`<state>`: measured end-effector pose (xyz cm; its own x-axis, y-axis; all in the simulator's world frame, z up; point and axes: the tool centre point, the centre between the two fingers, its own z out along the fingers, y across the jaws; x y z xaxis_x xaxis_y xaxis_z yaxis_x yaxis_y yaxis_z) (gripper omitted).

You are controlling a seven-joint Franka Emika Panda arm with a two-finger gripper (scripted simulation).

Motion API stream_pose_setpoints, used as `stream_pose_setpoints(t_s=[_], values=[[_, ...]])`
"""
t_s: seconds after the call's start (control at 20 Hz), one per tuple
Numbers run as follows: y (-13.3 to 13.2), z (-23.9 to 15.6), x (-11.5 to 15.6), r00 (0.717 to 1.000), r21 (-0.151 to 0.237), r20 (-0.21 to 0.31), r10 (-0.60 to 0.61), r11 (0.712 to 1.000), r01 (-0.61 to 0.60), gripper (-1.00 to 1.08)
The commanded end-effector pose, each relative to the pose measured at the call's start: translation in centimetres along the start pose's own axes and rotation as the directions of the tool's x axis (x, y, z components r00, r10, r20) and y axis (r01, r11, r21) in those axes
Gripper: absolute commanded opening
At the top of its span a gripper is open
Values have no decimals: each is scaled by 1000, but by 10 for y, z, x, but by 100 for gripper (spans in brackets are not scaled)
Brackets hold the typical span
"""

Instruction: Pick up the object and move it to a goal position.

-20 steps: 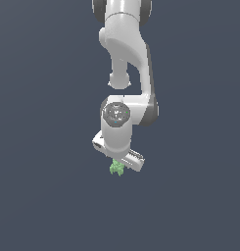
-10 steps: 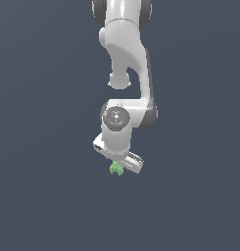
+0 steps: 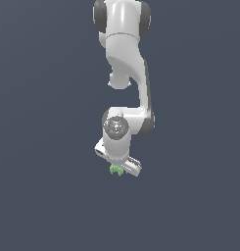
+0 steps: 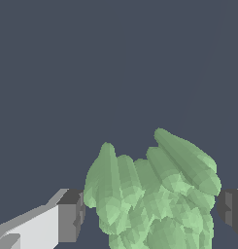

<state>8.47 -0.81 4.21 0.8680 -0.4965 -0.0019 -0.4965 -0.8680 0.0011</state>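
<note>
The object (image 3: 114,170) is a small pale green knobbly blob poking out just below the white hand in the exterior view. My gripper (image 3: 118,168) hangs from the white arm, near the middle of the view and slightly low. In the wrist view the object (image 4: 154,194) fills the space between the two dark finger pads (image 4: 72,214), which stand open on its two sides. The gripper (image 4: 152,211) is open around it. Only plain dark blue-grey ground shows behind it. I see no goal marker in either view.
The white arm (image 3: 124,59) reaches down from the top of the exterior view, with its wrist hub (image 3: 115,128) facing the camera. Uniform dark ground surrounds it on all sides.
The wrist hub has shifted lower in the exterior view and the hand looks more foreshortened. The green object stays at nearly the same spot in the picture.
</note>
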Motion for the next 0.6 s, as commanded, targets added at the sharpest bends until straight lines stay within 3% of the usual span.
stream_pose_setpoints(t_s=[0.0,0.05,0.55], values=[[-1,-1,1,1000,1,-2,0,1000,0,100],[-1,-1,1,1000,1,-2,0,1000,0,-100],[-1,-1,1,1000,1,-2,0,1000,0,-100]])
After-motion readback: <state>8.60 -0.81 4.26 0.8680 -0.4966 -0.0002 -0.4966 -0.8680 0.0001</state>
